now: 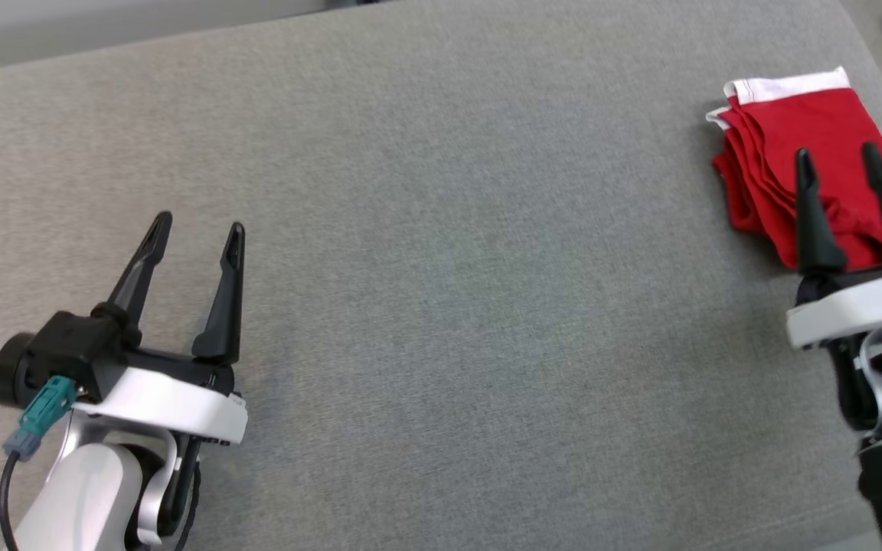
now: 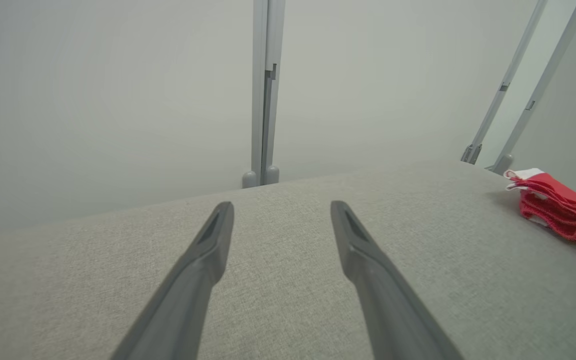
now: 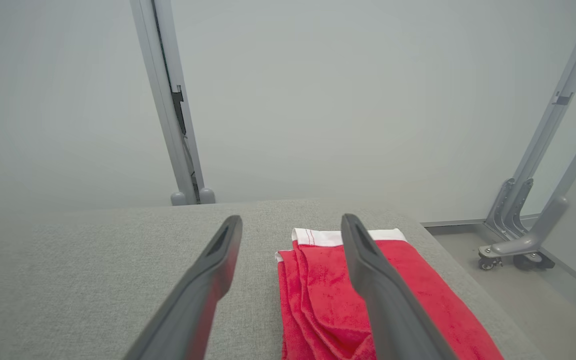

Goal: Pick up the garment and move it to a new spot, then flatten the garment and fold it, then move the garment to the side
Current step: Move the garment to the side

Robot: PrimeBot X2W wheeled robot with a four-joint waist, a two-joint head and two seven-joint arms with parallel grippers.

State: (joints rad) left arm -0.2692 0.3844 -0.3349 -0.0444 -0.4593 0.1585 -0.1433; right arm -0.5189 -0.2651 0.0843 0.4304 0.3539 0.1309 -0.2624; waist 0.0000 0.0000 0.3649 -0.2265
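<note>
Found the folded red knit garment (image 1: 785,130) with white waistband at the far right corner of the grey fabric-covered surface (image 1: 441,229), judged it soft, light, limp, best pinched through its layers at an edge, noted dark-fingered left gripper (image 1: 198,226) and right gripper (image 1: 835,153) spread, empty.

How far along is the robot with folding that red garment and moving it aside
Looks done: the red garment lies folded in layers by the right edge of the grey padded surface, so folding and moving aside appear finished. In hand: nothing; the left gripper and right gripper both have jaws open and empty, the right one at the garment. Left: probably just drawing the right arm away.
</note>
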